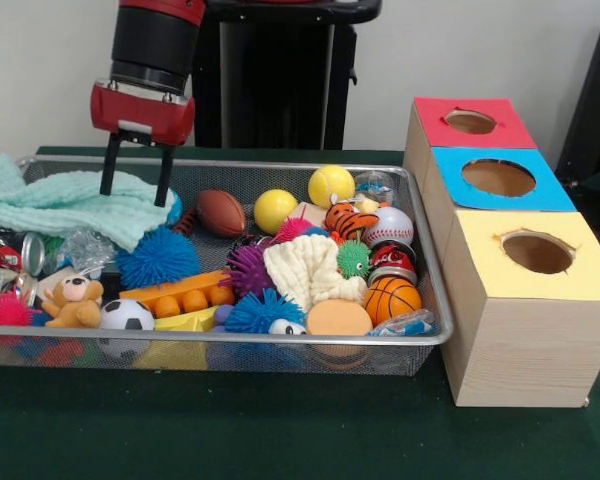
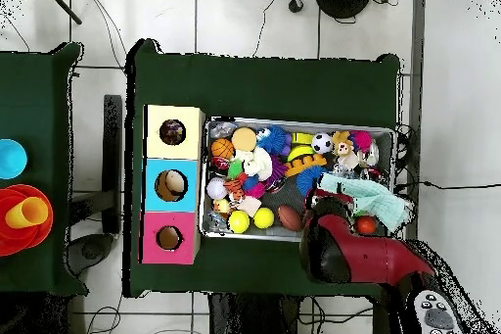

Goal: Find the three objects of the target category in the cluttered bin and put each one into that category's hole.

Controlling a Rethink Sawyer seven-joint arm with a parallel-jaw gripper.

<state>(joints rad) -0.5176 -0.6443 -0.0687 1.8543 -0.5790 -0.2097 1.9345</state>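
The wire-mesh bin (image 1: 280,340) lies across the table, full of toys; it also shows in the overhead view (image 2: 294,121). My gripper (image 1: 137,185) hangs over the bin's back left corner. It is open and empty, with its fingertips just above the mint waffle towel (image 1: 70,200). A whitish-grey crinkly wad (image 1: 85,248) lies in front of that towel. A bluish, multicoloured crinkly wad (image 1: 405,322) lies at the near right corner. Another clear crinkly wad (image 1: 375,184) sits at the back right. The yellow-topped box's hole (image 1: 537,252) (image 2: 172,132) is to the right of the bin.
The blue-topped box (image 1: 500,178) and the red-topped box (image 1: 470,122) stand behind the yellow one. The cream waffle towel (image 1: 305,272), several balls, spiky toys and a teddy (image 1: 75,303) crowd the bin. In the overhead view my arm (image 2: 338,242) covers the gripper.
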